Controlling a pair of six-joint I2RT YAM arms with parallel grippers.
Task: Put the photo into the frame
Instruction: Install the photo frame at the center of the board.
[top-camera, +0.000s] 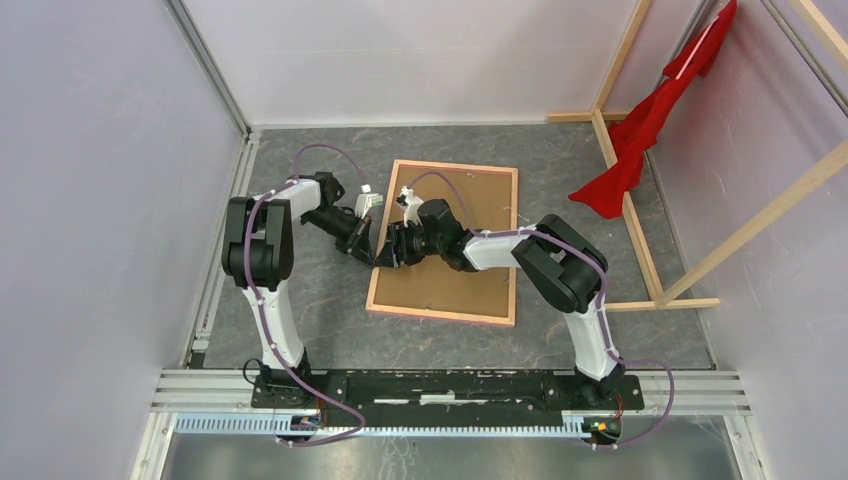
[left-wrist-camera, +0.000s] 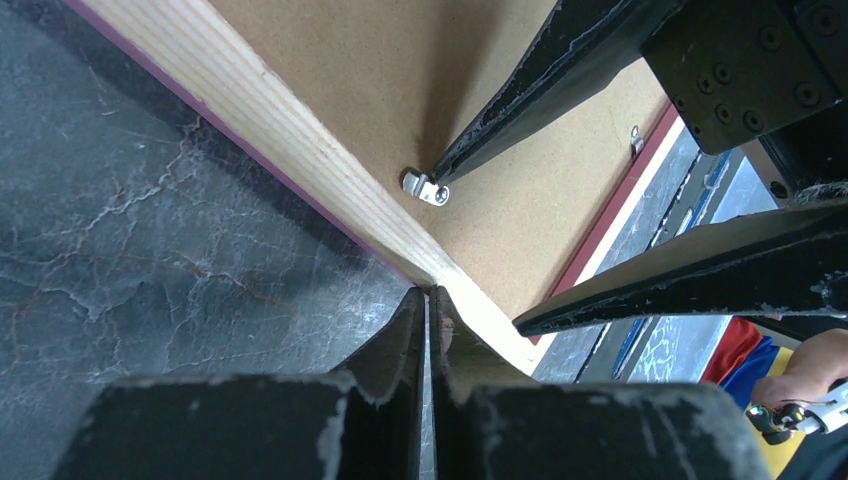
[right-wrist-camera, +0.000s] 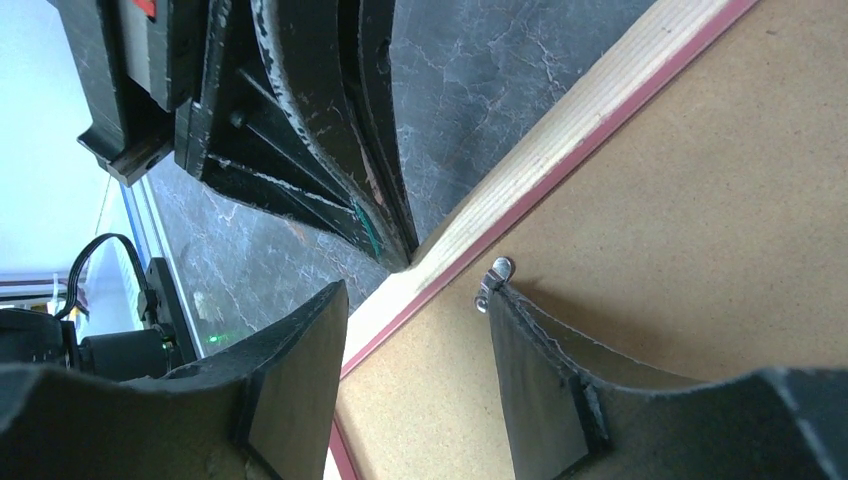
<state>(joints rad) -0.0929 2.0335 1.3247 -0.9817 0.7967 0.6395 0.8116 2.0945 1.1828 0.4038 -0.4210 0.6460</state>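
photo: lies print side down within the rails of the frame, at the centre of the tabletop. Only the brown hardboard back shows, matte and finely speckled.
frame: thin rectangle, lying face down. The back is pale wood with straight grain; a pink edge shows along its sides.
clip: small bright metal tab on the hardboard, just beside the left rail.
right hand: fingers spread wide. One black tapered fingertip touches the clip; the other is over the left rail.
left hand: fingers pressed together, tips against the left rail's wood.
tabletop: dark grey, with pale marble-like veining.
wooden beams: bare pale timber, at the right.
red cloth: draped, hanging over the beams.
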